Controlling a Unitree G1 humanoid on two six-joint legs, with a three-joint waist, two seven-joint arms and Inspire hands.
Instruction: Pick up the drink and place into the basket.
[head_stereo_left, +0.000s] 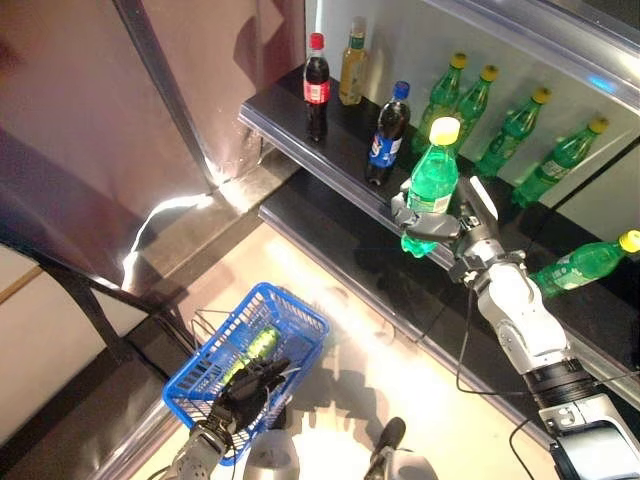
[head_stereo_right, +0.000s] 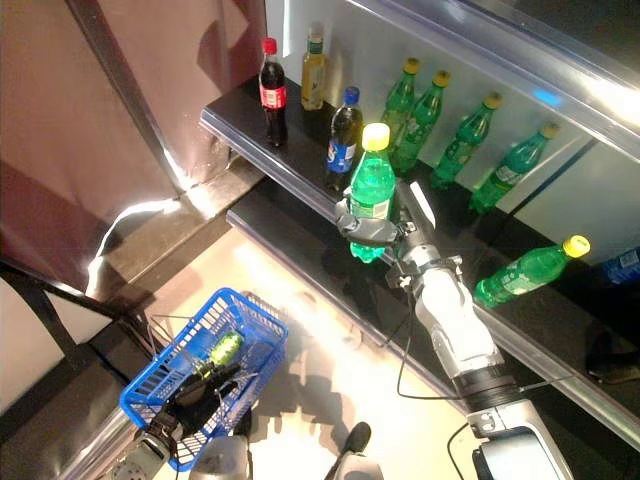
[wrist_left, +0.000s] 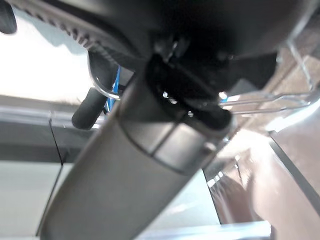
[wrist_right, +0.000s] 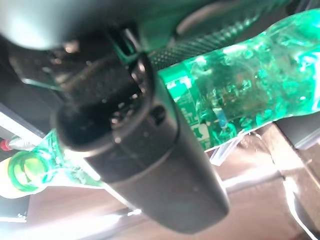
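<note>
My right hand is shut on a green bottle with a yellow cap and holds it upright in the air, in front of the dark shelf. The same bottle shows close in the right wrist view, with my thumb across it. My left hand is shut on the wire handles of the blue basket, which hangs low at the left. A green drink lies inside the basket.
On the shelf stand a red-capped cola bottle, a yellow drink, a blue-capped cola bottle and green bottles. Another green bottle stands on the lower ledge at the right. A dark metal frame stands left.
</note>
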